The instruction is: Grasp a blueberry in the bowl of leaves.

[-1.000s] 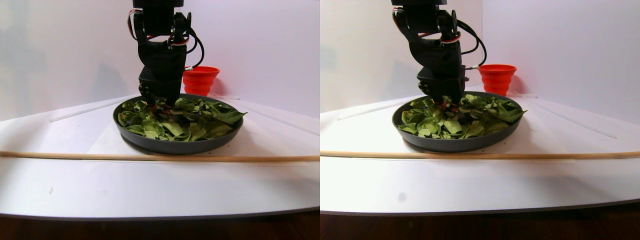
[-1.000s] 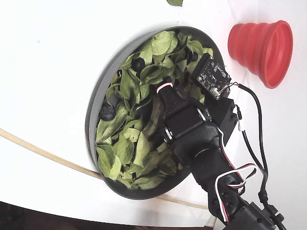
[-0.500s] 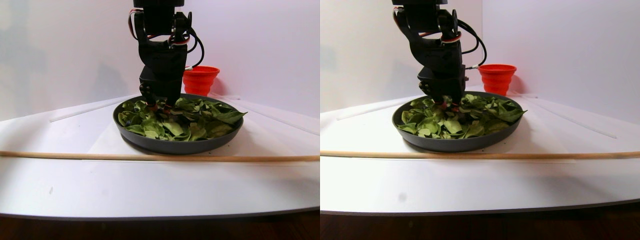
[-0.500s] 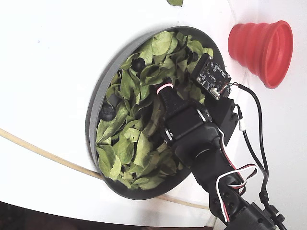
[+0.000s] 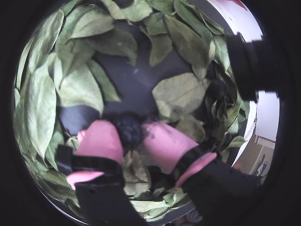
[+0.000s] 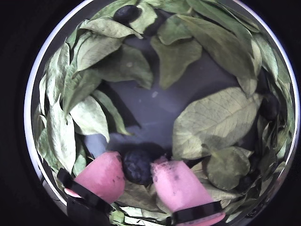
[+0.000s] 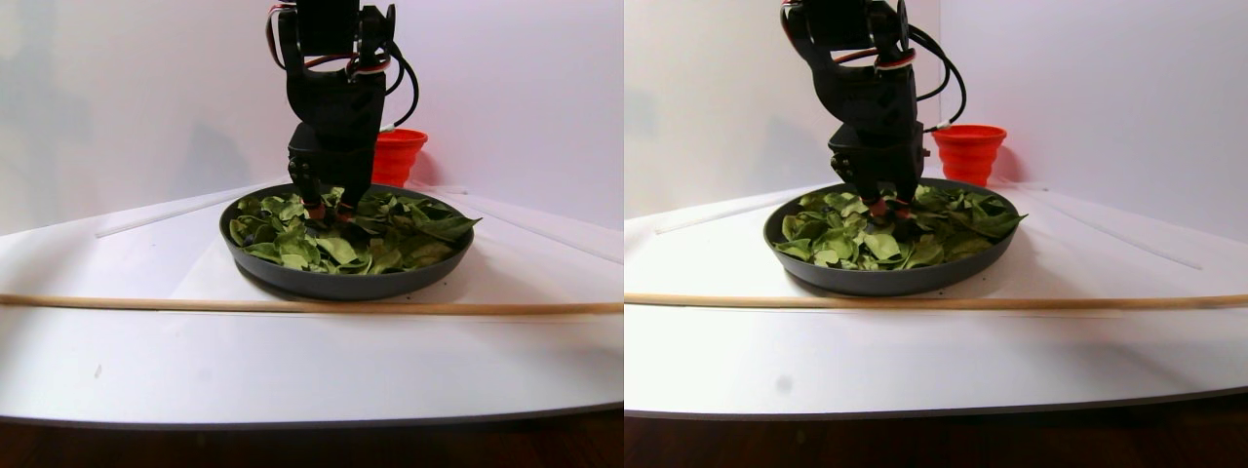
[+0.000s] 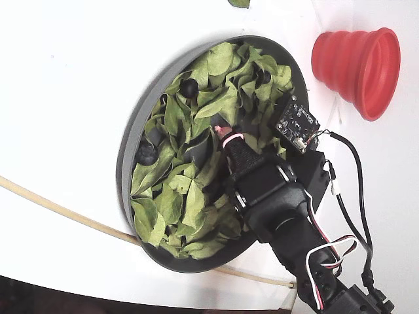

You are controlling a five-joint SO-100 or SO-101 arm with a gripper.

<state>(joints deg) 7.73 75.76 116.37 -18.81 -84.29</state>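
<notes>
The wide dark-grey bowl holds many green leaves around a bare dark floor. My gripper reaches down into the bowl. Its pink fingertips press a dark blueberry from both sides, low on the bowl floor. The same berry sits between the pink pads in a wrist view. Other blueberries lie among the leaves at the rim. In the stereo pair view the gripper stands upright in the bowl.
A red ribbed cup stands beside the bowl, behind it in the stereo pair view. A thin wooden stick lies across the white table in front of the bowl. A small circuit board rides on the arm.
</notes>
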